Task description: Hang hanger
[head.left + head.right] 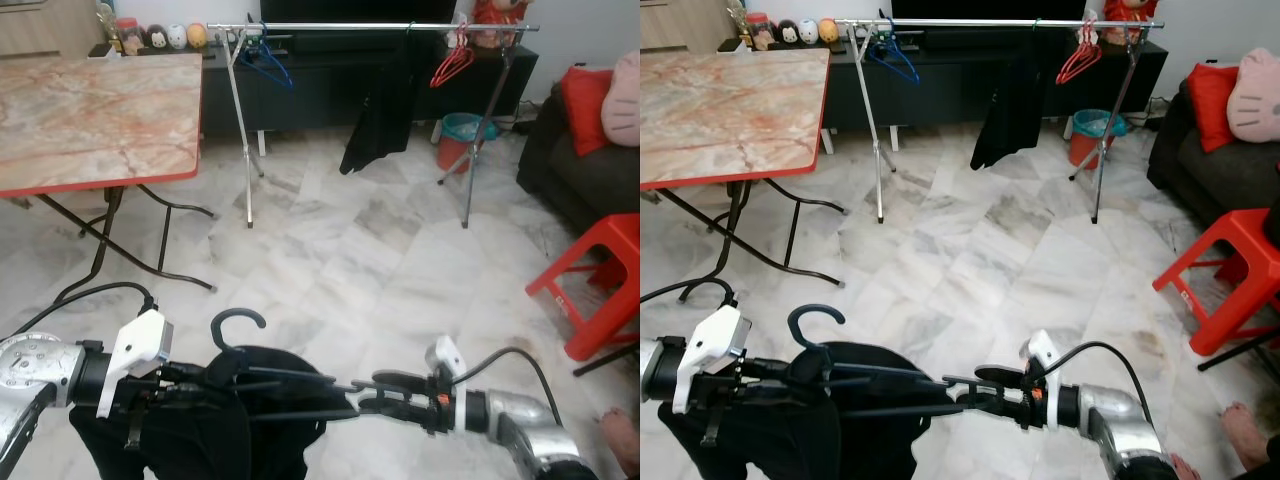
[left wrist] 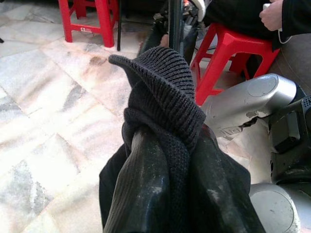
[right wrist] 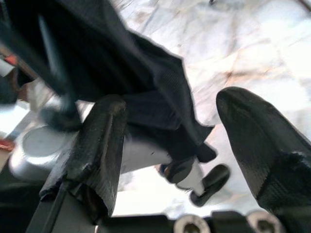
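Observation:
A black hanger (image 1: 237, 322) with a dark knit garment (image 1: 200, 430) draped over it is held low in front of me, hook upward. My left gripper (image 1: 215, 385) is shut on the hanger's left arm through the knit fabric (image 2: 163, 77). My right gripper (image 1: 372, 392) is at the hanger's right arm tip, open; in its wrist view the fingers (image 3: 97, 145) stand wide apart with the garment's edge (image 3: 160, 97) between and beyond them. Across the room stands the clothes rail (image 1: 380, 26), carrying a blue hanger (image 1: 268, 62), a red hanger (image 1: 452, 65) and a black garment (image 1: 380, 110).
A marble folding table (image 1: 90, 110) stands at the left with thin black legs. A red stool (image 1: 600, 280) and a dark sofa (image 1: 590, 160) are at the right, a teal bin (image 1: 462, 135) behind the rail. A person's foot (image 1: 620, 435) is at the lower right.

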Available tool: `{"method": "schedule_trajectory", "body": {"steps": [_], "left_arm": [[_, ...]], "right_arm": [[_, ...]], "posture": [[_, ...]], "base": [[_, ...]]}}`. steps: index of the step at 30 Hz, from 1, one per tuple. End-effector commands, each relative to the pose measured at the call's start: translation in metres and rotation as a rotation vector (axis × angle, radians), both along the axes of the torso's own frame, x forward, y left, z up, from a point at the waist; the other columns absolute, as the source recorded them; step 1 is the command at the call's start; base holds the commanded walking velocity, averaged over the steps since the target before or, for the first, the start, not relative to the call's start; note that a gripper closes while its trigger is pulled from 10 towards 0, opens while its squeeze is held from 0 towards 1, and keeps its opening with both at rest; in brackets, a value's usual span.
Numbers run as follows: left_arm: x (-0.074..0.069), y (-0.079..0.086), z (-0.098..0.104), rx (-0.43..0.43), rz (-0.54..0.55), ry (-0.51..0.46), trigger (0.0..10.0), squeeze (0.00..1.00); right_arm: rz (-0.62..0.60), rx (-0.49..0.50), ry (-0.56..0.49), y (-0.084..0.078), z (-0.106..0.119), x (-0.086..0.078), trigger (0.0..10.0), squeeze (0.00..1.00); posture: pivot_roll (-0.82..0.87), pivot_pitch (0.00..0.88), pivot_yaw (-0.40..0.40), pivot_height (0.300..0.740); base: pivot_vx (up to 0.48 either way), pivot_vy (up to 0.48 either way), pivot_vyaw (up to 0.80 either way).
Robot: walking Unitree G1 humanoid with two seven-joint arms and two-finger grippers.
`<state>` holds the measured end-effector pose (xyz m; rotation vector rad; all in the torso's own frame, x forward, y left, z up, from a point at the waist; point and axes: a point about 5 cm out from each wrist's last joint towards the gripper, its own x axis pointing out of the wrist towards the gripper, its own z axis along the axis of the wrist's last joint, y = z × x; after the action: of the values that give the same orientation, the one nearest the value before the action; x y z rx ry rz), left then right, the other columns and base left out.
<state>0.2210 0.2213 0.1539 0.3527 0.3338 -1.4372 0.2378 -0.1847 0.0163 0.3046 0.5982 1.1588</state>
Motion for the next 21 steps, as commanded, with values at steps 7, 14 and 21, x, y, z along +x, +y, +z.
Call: {"method": "schedule_trajectory", "body": {"steps": [7, 14, 21], "left_arm": [[0.001, 0.000, 0.005, 0.011, -0.003, -0.035, 10.0, 0.00], [0.005, 0.001, 0.001, 0.008, 0.048, -0.056, 10.0, 0.00], [0.003, -0.001, 0.000, 0.003, 0.015, -0.040, 10.0, 0.00]], "right_arm": [[0.081, 0.066, 0.011, -0.002, 0.013, -0.008, 10.0, 0.00], [0.212, 0.048, 0.013, -0.004, 0.025, -0.031, 10.0, 0.00], [0.012, -0.099, -0.073, -0.022, 0.021, -0.018, 10.0, 0.00]], "posture": [[0.07, 0.000, -0.026, 0.740], [0.06, 0.000, -0.027, 0.740], [0.06, 0.000, -0.024, 0.740]], "base": [[0.000, 0.000, 0.00], [0.000, 0.000, 0.00], [0.000, 0.000, 0.00]]}}
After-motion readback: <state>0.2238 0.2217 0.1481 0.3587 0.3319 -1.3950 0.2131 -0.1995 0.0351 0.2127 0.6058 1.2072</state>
